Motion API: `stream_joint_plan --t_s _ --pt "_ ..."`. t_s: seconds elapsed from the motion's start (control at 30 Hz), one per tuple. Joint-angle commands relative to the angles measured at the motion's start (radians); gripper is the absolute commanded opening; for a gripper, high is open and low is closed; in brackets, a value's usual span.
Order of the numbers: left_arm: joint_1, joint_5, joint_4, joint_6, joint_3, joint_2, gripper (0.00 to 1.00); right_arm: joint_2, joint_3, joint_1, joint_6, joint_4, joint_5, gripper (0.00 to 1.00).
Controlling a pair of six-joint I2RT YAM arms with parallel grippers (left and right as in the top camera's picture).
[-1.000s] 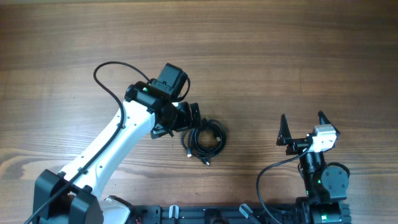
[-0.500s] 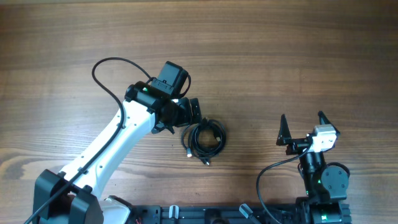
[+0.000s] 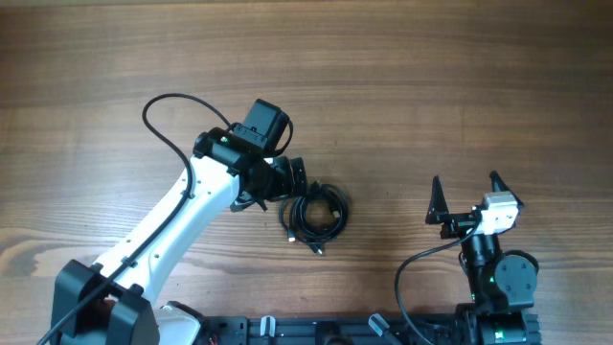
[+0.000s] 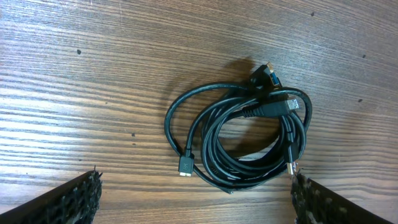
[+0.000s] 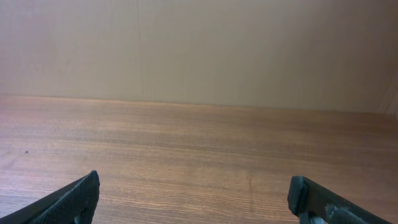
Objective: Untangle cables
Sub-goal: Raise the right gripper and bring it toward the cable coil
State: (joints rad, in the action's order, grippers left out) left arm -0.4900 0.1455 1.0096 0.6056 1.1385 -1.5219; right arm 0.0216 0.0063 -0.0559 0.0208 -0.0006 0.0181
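The cables [image 3: 316, 215] lie as a coiled black bundle with small metal-tipped plugs on the wooden table, just right of centre. In the left wrist view the bundle [image 4: 249, 140] sits ahead of the fingers, plug ends showing at its top and lower left. My left gripper [image 3: 292, 177] is open and empty, just left of and above the bundle; its fingertips show at the bottom corners of the left wrist view [image 4: 196, 199]. My right gripper [image 3: 466, 196] is open and empty at the right, well apart from the cables. Its wrist view [image 5: 196, 196] shows bare table and the plain wall beyond.
The wooden table [image 3: 431, 86] spreads all around. A thicker black wire [image 3: 168, 125] loops off the left arm. The arm bases and a black rail [image 3: 316, 331] line the front edge. A plain wall [image 5: 199, 50] stands beyond the table.
My left gripper has shifted only slightly over the left side of the bundle. The cables and the right arm have not moved.
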Motion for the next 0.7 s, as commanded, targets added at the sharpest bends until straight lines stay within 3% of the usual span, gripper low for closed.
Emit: stream_joint_plan --t_s 0.0,0.17,0.33,0.5,0.6,0.67 --pt "0.004 -0.016 -0.001 0.012 -0.009 -0.005 1.0 -0.005 -0.001 0.005 0.005 0.003 0.002 1.0" --pt "0.004 -0.016 -0.02 0.012 -0.009 -0.005 1.0 -0.005 -0.001 0.005 -0.057 0.032 0.035 1.0" --pt "0.004 -0.016 -0.031 0.012 -0.009 -0.005 1.0 -0.005 -0.001 0.005 -0.645 0.083 0.436 1.0" --pt "0.004 -0.016 -0.03 0.012 -0.009 -0.005 1.0 -0.005 0.035 0.005 -0.649 0.29 0.718 1.0" --pt "0.004 -0.016 -0.03 0.012 -0.009 -0.005 1.0 -0.005 0.128 0.005 -0.608 0.264 0.743 1.0" --pt "0.004 -0.016 -0.03 0.012 -0.009 -0.005 1.0 -0.003 0.218 0.005 -0.512 0.134 0.742 1.0"
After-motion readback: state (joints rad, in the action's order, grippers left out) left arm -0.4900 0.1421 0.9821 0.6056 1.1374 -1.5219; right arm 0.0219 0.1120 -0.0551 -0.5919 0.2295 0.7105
